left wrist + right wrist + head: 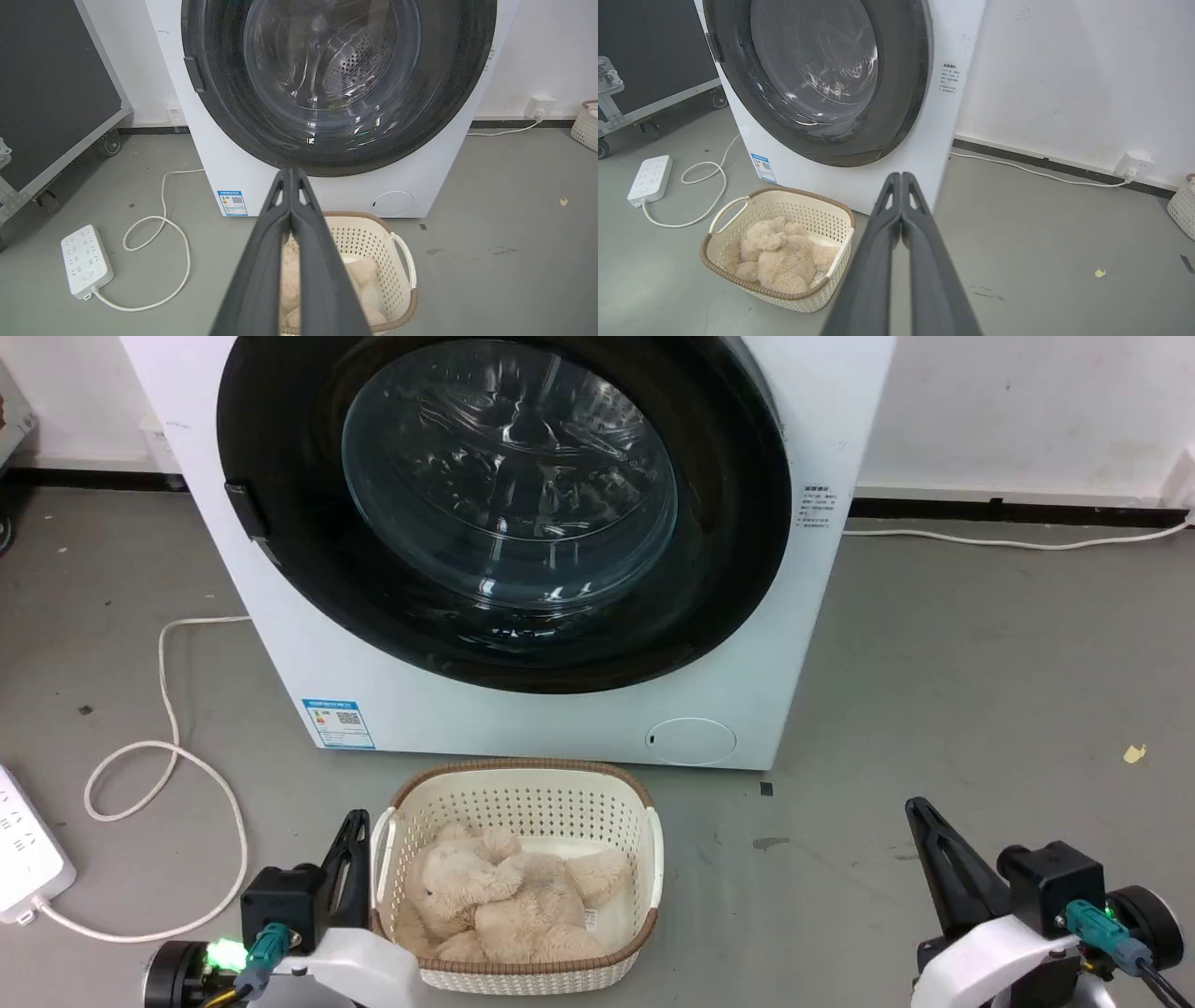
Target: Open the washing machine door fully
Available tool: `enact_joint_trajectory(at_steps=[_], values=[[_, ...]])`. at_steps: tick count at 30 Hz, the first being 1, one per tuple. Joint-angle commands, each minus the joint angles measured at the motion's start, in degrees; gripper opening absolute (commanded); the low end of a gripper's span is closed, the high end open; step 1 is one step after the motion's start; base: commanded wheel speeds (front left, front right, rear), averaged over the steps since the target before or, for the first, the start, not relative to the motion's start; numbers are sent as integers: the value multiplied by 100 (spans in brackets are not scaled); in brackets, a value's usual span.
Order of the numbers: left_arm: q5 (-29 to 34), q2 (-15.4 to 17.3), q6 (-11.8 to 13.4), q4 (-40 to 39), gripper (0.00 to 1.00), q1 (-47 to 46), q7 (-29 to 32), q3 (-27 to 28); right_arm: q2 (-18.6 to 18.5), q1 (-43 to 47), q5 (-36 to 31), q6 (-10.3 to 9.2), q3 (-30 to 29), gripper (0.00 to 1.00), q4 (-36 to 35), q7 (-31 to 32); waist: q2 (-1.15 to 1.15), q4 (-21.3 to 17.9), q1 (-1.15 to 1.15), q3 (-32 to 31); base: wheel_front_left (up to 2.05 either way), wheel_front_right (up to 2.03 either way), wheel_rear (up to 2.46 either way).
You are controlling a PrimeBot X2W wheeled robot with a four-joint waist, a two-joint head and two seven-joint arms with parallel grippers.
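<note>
Two grippers sit low in your head view: the left gripper (356, 819) just beside the basket (523, 767), the right gripper (917, 807) over the floor (980, 691). The washing machine door (728, 523) lies flush against the machine. In your left wrist view, the fingers are pressed together below the door's rim. In your right wrist view, the fingers are likewise pressed together.

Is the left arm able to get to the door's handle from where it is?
Probably yes. The left gripper sits low beside the basket, and nothing stands between it and the handle on the left edge of the door.
</note>
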Motion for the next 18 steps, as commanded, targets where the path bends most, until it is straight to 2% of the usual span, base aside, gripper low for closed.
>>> enact_joint_trajectory(at_steps=[1,18], values=[[15,0,16,-20,0,-86,2,3,28,5,26,-9,-2,0,-25,3,0,0,0,0,0,0,0],[15,0,16,-20,0,-86,2,3,28,5,26,-9,-2,0,-25,3,0,0,0,0,0,0,0]])
